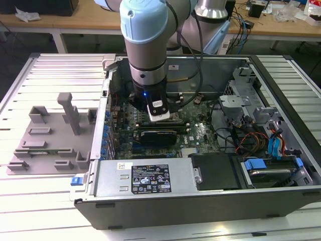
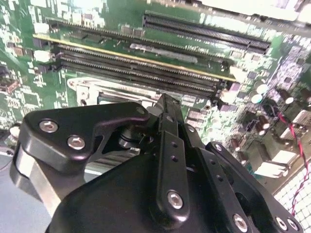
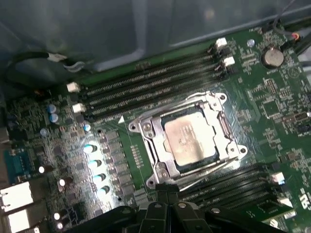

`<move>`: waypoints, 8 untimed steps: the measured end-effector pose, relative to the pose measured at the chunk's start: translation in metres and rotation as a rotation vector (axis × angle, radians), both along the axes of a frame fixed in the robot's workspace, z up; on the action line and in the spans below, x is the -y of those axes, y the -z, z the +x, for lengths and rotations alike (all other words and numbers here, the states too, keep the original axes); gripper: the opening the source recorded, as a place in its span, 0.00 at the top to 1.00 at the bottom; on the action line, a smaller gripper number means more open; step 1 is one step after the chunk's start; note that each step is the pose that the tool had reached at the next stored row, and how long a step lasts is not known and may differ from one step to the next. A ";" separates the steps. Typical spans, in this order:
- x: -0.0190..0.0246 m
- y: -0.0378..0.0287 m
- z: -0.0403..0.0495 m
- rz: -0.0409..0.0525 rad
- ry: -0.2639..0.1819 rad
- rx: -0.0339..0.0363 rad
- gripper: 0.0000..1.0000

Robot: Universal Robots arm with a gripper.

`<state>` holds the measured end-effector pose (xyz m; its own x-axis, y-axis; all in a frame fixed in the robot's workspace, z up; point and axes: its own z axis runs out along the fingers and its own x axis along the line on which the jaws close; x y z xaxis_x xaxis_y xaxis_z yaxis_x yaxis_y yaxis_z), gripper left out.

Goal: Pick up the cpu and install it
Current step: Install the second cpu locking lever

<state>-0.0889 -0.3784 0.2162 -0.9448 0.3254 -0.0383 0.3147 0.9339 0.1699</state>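
cpu: a flat square chip [image 3: 188, 138] with a dull silvery metal top, seen in the first wrist view lying flat inside the socket on the motherboard; its plate shows faint smudges and a thin darker rim
socket: a square bright metal frame [image 3: 146, 127] around the chip, with screws at the corners and thin wire levers along its sides; long black ribbed memory slots [image 3: 146, 90] run along two opposite sides of it
motherboard: a green circuit board [image 1: 200, 131], densely dotted with small parts, round silver capacitors and a coin-shaped battery [image 3: 272, 57]
claw: matte black linkage with bolted plates [image 2: 165, 160], seen from behind in the second wrist view, low over the board; its fingertips stand together; in the first wrist view its black edge [image 3: 165, 213] sits just beside the socket, apart from the chip
arm: a thick cylinder in pale blue and grey [image 1: 146, 45], reaching straight down into the case
case: an open grey metal computer box [image 1: 200, 201] lying on its side, with a black-and-white label [image 1: 150, 178], blue clips and bundled cables
table: ribbed silvery aluminium slats [image 1: 45, 70]; a grey plastic fixture [image 1: 55, 133] with upright posts rests on it at the exterior view's left
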 end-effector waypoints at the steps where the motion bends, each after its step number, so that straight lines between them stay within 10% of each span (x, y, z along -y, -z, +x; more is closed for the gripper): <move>1: 0.0008 0.0002 0.0000 0.0099 0.000 0.0007 0.89; 8: 0.0064 0.0027 -0.0007 0.0597 0.002 0.0046 0.89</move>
<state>-0.0896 -0.3848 0.2135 -0.9440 0.3290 -0.0230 0.3156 0.9214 0.2267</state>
